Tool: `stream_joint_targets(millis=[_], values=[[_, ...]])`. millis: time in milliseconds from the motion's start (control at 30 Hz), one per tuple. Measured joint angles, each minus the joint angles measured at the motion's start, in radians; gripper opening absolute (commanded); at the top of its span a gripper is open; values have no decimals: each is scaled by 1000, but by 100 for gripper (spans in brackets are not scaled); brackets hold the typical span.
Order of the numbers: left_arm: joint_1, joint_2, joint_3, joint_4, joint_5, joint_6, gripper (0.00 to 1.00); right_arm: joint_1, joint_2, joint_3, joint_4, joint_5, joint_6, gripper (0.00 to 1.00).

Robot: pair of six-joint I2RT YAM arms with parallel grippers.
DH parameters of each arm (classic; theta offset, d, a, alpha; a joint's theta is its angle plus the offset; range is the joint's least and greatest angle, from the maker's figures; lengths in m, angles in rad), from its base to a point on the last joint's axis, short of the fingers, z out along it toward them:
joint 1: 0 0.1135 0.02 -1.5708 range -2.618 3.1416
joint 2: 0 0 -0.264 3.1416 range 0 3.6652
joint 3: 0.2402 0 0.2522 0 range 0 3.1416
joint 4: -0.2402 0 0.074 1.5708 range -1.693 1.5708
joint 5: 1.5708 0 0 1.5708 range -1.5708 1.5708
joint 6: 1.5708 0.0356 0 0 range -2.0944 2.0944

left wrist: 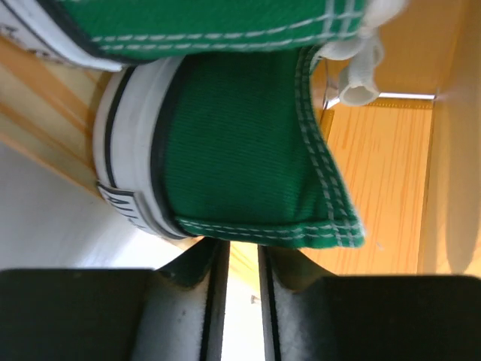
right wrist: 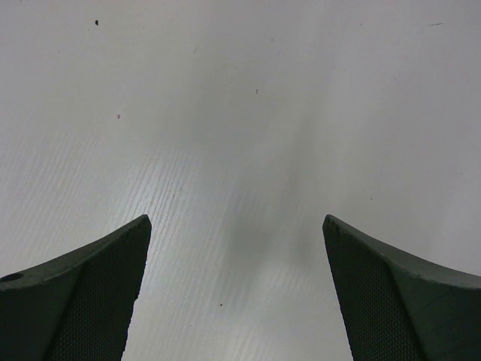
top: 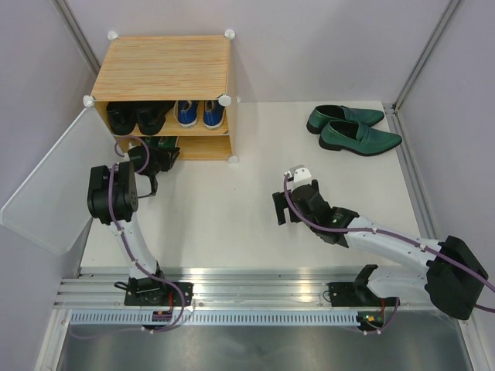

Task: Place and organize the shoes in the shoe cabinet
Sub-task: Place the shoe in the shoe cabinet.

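Mostly the table (top: 232, 224) is bare, with a wide stretch from the middle out to 3 o'clock and down to the rail at 6. The shoe cabinet (top: 162, 66) sits at 11 o'clock against the back wall. Its frosted door (top: 46, 193) is swung out toward 8 o'clock, close beside the left arm, so that side is tight.

On the upper shelf, the black boots (top: 139, 117) stand left and the blue sneakers (top: 199, 114) right, just beside each other. The green sneakers (left wrist: 240, 143) are on the lower shelf. They are green canvas with pale stitching, a white rubber sole with a dark stripe and a bit of white lace. The nearer one has its heel toward the wrist camera and its long axis runs back into the shelf.

The left gripper (left wrist: 242, 256) is at that shelf's mouth, right at the heel. Its fingers are parted by only a thin slit and pinch nothing. Whether they touch the heel collar I cannot tell.

The dark-green loafers (top: 356, 131) lie at 1 o'clock, well apart from the cabinet. They are side by side and glossy, with their long axes running roughly 9-to-3 and their toes toward 3 or 4 o'clock.

The right gripper (right wrist: 237, 233) hangs over bare table near the centre with its fingers spread wide and nothing between them.
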Motion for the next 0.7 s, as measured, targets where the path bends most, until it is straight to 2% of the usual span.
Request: stream_joint_targets(millis=[200,500,700], values=[[-14,-21,4,-35,-71,36,29,0,19,11,-3,3,-3,98],[-14,-109,7,-193,-277,137,33,0,24,13,-3,2,-6,98],[-8,-109,8,-189,-271,154,34,0,24,13,-4,2,-8,98]])
